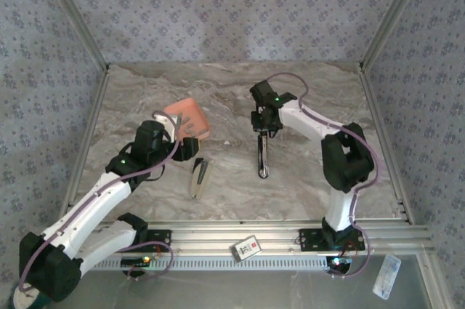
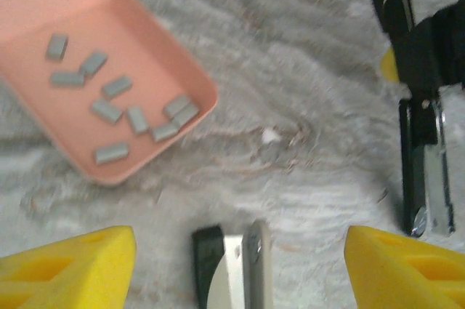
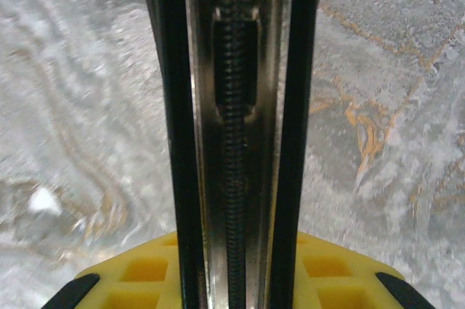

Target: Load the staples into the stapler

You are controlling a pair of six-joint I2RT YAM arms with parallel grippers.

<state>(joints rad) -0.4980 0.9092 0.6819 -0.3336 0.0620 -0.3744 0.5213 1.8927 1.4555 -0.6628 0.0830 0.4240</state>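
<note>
Looks like the pick-up step: got the open stapler (image 1: pixel 263 158) pinched in right fingers (image 3: pixel 145 269), left fingers (image 2: pixel 65 265) spread empty near the staples (image 2: pixel 107 111) in the tray (image 2: pixel 29 11), need to grab one strip next.

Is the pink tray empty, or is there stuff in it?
Not empty. The pink tray holds about ten small grey staples, lying loose and scattered across its floor.
</note>
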